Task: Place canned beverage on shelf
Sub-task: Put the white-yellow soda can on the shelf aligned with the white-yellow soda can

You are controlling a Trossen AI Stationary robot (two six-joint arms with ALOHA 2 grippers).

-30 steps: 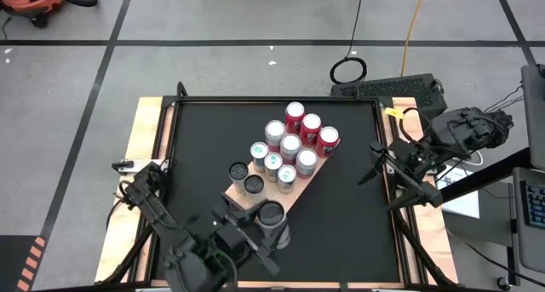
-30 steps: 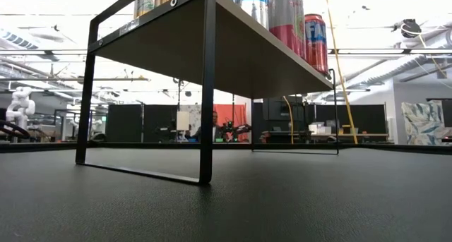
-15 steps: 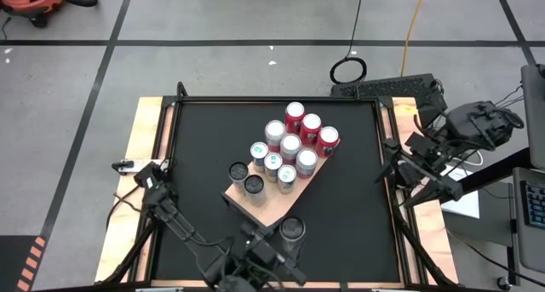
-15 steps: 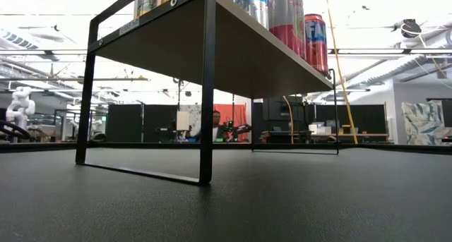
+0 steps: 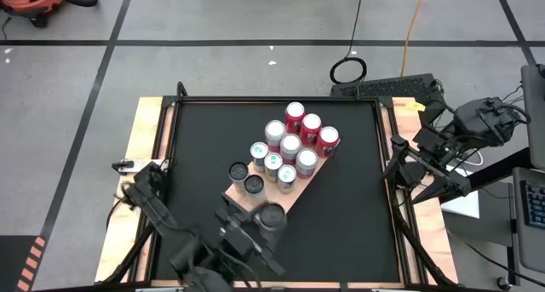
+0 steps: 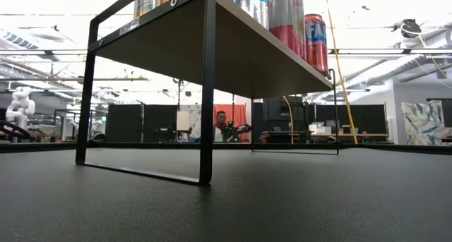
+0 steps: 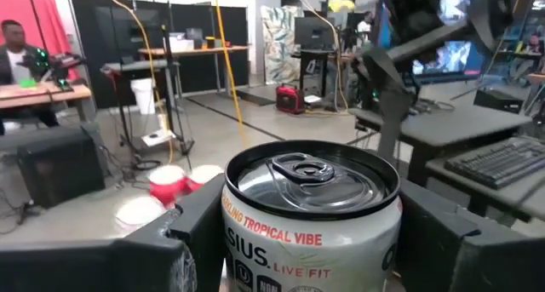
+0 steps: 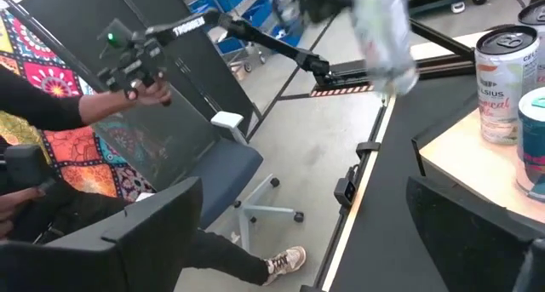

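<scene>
Left gripper (image 5: 266,226) sits at the near end of the shelf (image 5: 294,194), its fingers (image 7: 204,224) clamped on either side of a canned beverage (image 5: 272,215) which stands upright between them. In the left wrist view the can's dark lid and pull tab face up, and the white label reads "TROPICAL VIBE"; the dark fingers press against both sides of the can body. From above, the held can shows over the near corner of the tan board, just beside its near edge; whether its base touches the wood cannot be told. The shelf lies diagonally on the black tabletop (image 5: 196,139), near end toward the left arm, far end toward the right. Already on it: three red-topped cans (image 5: 310,126) at the far end, a cluster of silver and teal-topped cans (image 5: 279,160) in the middle, two dark-lidded cans (image 5: 246,177) nearer the left side. In the low view the shelf reads as a raised platform on a thin black metal frame (image 6: 206,87), cans standing along its top, the table beneath it bare. Right gripper (image 5: 393,160) hangs at the right edge of the table, well apart from the shelf, fingers spread wide and holding nothing; its wrist view looks across the near edge of the table toward the room. A person (image 6: 220,122) shows in the room beyond the table, and another person's arm (image 8: 51,105) appears in the right wrist view holding a dark device.
</scene>
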